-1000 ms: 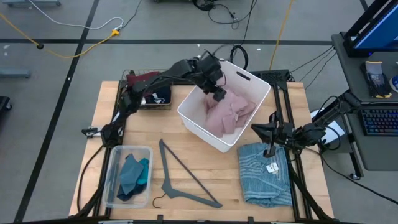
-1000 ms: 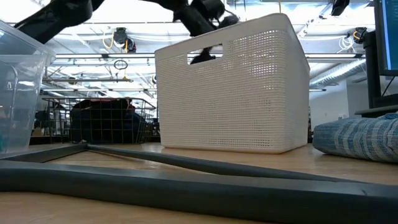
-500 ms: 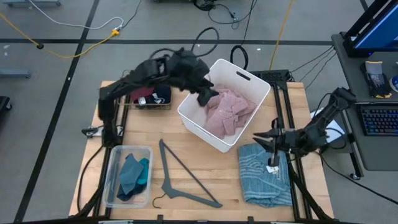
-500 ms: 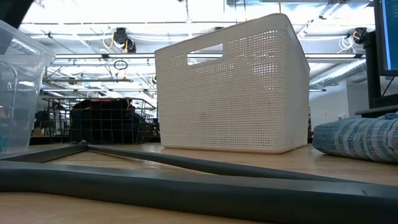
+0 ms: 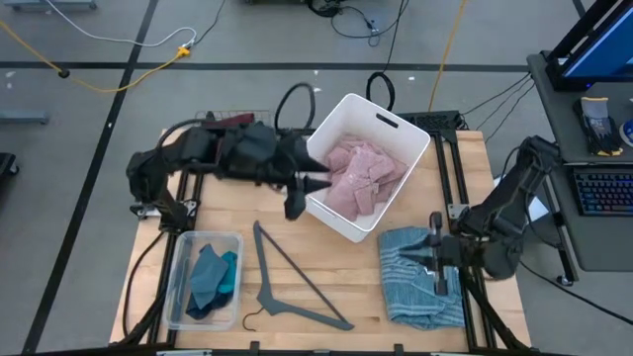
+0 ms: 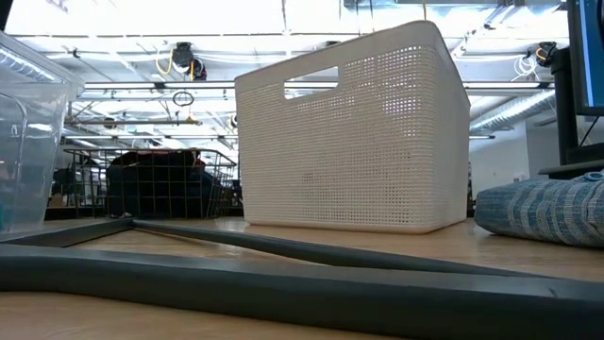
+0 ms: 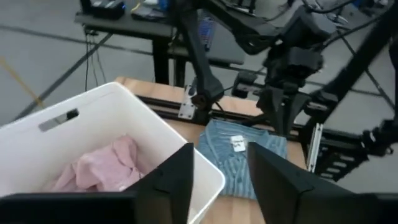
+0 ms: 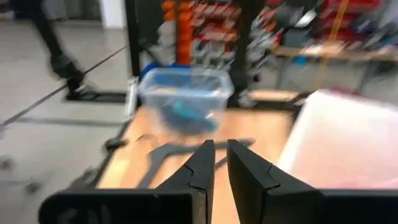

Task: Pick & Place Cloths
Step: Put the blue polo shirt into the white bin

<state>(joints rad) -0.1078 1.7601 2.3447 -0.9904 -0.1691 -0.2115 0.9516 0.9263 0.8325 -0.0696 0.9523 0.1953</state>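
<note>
The left pincer [image 5: 302, 193] hangs just outside the near-left wall of the white bin [image 5: 396, 127], fingers apart with nothing between them; its wrist view shows a clear gap and the bin, the light-blue cloth and the right arm beyond. The pink cloth [image 5: 358, 178] lies crumpled inside the bin, so that one reads as placed.

Over on the right, the right pincer [image 5: 436, 259] is high over the light-blue ribbed cloth [image 5: 420, 289], which lies folded on the tabletop [image 5: 326, 272] just beside the bin, white tag [image 7: 237, 142] up. Its fingers look nearly together in the wrist view, a thin slit between them and nothing in it. The tips are well clear of the fabric.

The small navy and teal pieces [image 5: 213, 279] sit in the clear tub [image 5: 177, 297] at the near-left corner. A maroon cloth [image 5: 233, 124] rests in the wire basket [image 5: 203, 119] at the far-left, partly hidden by the left arm. The grey hanger [image 5: 287, 282] lies untouched between tub and bin.

By my read, the step in hand is the light-blue cloth's pick. The right pincer would need to open, press into a fold near the tag, pinch enough layers, then lift high to clear the bin rim. The left arm looks free to go for the maroon cloth.
</note>
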